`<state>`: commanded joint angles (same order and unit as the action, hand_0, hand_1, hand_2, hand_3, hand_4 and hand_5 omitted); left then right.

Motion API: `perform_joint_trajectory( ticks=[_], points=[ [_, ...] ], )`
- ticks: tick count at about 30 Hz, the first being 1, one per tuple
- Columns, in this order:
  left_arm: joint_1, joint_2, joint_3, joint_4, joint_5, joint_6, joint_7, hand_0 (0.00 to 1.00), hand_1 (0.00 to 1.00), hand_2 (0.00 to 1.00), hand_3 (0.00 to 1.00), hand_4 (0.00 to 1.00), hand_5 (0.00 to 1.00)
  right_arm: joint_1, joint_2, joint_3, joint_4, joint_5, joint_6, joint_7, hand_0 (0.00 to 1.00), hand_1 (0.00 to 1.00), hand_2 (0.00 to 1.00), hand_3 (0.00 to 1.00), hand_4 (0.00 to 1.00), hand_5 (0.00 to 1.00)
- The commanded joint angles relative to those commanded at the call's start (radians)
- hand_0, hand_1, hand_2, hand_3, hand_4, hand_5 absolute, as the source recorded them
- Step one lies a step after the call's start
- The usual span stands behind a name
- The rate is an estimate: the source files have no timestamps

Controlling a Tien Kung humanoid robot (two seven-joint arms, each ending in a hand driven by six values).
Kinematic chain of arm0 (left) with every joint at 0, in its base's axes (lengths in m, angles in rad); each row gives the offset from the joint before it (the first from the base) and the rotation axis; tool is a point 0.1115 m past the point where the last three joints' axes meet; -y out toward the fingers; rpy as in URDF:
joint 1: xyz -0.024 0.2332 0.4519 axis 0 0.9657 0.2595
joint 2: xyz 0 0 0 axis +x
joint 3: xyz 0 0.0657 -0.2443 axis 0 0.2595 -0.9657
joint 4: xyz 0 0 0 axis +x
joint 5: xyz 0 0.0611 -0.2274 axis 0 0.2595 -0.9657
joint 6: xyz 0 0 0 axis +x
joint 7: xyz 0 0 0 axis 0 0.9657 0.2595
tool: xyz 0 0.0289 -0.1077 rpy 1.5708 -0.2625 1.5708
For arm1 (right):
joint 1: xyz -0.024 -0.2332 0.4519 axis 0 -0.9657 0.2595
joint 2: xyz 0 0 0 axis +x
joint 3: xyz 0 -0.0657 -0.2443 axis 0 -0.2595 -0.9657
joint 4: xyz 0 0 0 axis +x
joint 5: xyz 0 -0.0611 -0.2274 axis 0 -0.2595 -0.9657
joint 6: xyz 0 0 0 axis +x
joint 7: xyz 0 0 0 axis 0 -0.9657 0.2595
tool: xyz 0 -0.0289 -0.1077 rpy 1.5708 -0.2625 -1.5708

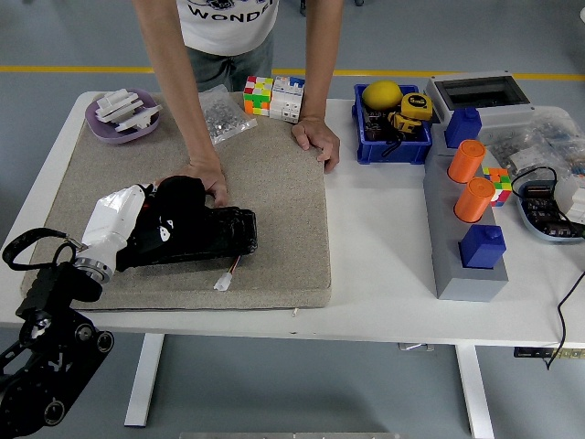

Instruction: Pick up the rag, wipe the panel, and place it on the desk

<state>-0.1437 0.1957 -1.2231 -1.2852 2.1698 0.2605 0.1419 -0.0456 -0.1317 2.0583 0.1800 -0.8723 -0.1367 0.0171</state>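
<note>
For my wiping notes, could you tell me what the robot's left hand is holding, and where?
The left hand is on the left part of the black rag, on the black panel; whether the fingers grip it cannot be told.

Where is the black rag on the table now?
In the head view, the black rag is on the black panel on the grey mat, with the robot's left hand on it, just in front of the person's hand.

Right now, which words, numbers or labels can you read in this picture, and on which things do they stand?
"WOND": partial dark letters on the person's white shirt, cut off by the top edge.
Yellow tape measure in the blue bin: round label, too small to read.
Nothing else readable.
</note>
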Motion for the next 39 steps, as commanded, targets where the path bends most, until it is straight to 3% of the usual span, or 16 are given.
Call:
perform_joint_trajectory(
  ticks=[15,29,30,35,36,39],
  points=[
    [0.044,0.005,-0.159,0.036,0.01,0.008,-0.012,0.31,0.367,0.534,0.512,0.338,0.002,-0.004,0.002,-0.02,0.0,0.021,-0.002,-0.001,0.699,0.613,0.594,0.573,0.998,0.451],
    [0.046,0.009,-0.263,0.159,-0.011,0.042,-0.054,0.308,0.363,0.529,0.506,0.3,0.002,-0.008,0.006,-0.044,0.0,0.042,-0.007,-0.003,0.7,0.613,0.597,0.574,0.998,0.453],
    [0.043,0.011,-0.265,0.17,-0.019,0.046,-0.061,0.31,0.377,0.54,0.523,0.37,0.002,-0.008,0.006,-0.046,0.0,0.043,-0.007,-0.003,0.699,0.613,0.596,0.574,0.998,0.453],
    [0.026,0.018,-0.271,0.225,-0.062,0.05,-0.082,0.31,0.377,0.54,0.523,0.37,0.002,-0.007,0.006,-0.046,0.0,0.039,-0.009,-0.005,0.699,0.613,0.596,0.574,0.998,0.453],
    [0.026,0.018,-0.271,0.229,-0.073,0.044,-0.081,0.36,0.473,0.566,0.556,0.536,0.077,-0.008,0.006,-0.046,0.0,0.039,-0.009,-0.006,0.699,0.613,0.596,0.574,0.998,0.453],
    [0.025,0.018,-0.268,0.234,-0.091,0.031,-0.082,0.36,0.473,0.566,0.556,0.536,0.077,-0.008,0.007,-0.049,0.0,0.042,-0.011,-0.007,0.699,0.613,0.596,0.574,0.998,0.453]
  ],
)
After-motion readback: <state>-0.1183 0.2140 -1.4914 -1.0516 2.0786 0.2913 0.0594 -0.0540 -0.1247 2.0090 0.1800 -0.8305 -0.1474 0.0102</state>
